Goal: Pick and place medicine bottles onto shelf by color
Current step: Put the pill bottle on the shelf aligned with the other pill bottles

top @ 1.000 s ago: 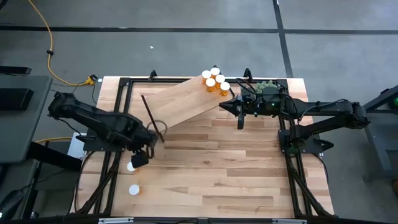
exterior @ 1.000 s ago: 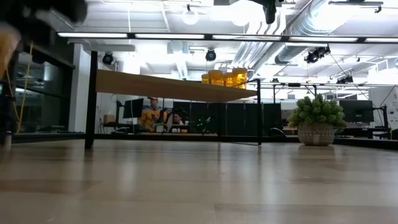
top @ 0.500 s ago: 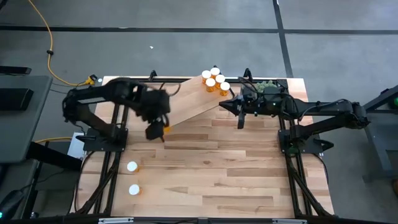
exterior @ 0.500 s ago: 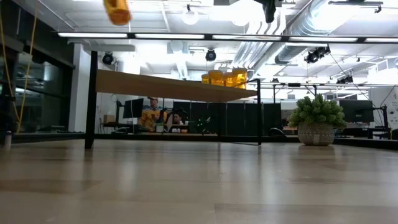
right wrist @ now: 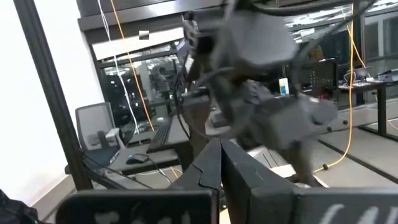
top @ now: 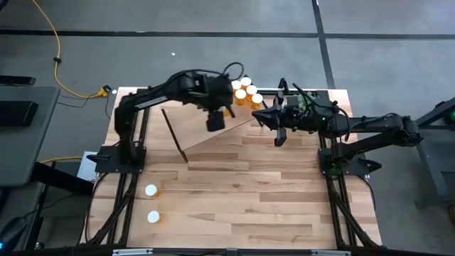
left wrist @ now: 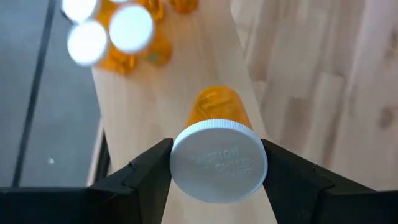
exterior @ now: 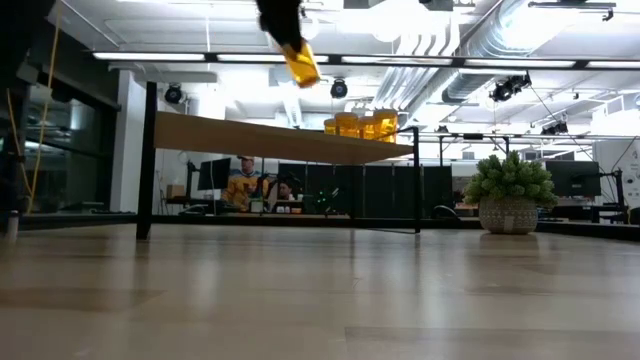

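Note:
The shelf (top: 190,122), a light-wood plank on thin black legs, stands at the table's far middle; it also shows in the low view (exterior: 260,138). Several orange bottles with white caps (top: 245,92) stand on its far right end. My left gripper (top: 217,119) is shut on another orange bottle (exterior: 300,62) above the shelf, just short of that group. Two more bottles (top: 151,190) (top: 153,217) stand on the table at the near left. My right gripper (top: 277,136) is shut and empty beside the shelf's right end. My left gripper pinches the bottle's white cap by its rim (left wrist: 180,163) between its two fingers (left wrist: 146,177). The fingers come from above, slanting down. The bottle's orange body (left wrist: 217,109) hangs tilted below the cap, clear of the shelf.
A fuzzy green plant in a pot (exterior: 510,195) stands at the table's far right, close to my right arm (top: 306,101). Black frame rails (top: 135,142) run along the table's sides. People sit in the room beyond the table (exterior: 245,185).
My left gripper has risen from the table's near left with an orange bottle and carried it toward the far right, over the shelf, close to the bottles standing there. The bottle has been lifted clear of the table and hangs tilted.

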